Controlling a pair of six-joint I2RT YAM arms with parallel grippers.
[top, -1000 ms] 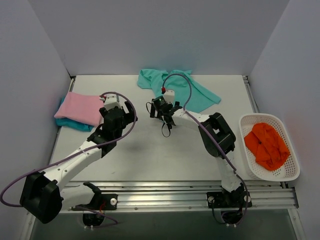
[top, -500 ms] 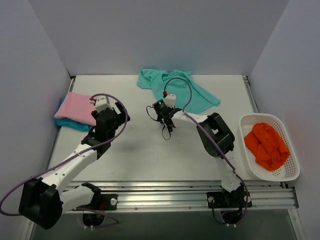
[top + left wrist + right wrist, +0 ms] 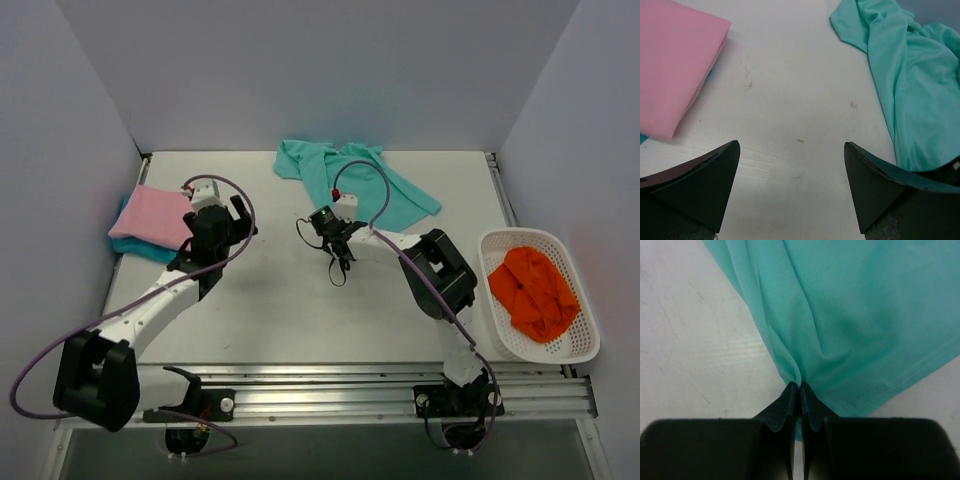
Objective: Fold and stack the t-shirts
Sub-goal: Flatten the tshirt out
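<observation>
A mint-teal t-shirt lies crumpled at the back centre of the table. My right gripper is at its near left edge, and the right wrist view shows the jaws shut on a pinched fold of the mint fabric. A folded pink t-shirt rests on a darker turquoise one at the left. My left gripper hovers just right of that stack, open and empty over bare table. In its view the pink shirt is on the left and the mint shirt on the right.
A white mesh basket holding an orange cloth stands at the right edge. Walls close the table on the left, back and right. A metal rail runs along the front by the arm bases.
The right gripper has closed from wide open onto the near edge of the mint shirt. The left arm has shifted a little to the left, towards the pink stack, still open.
</observation>
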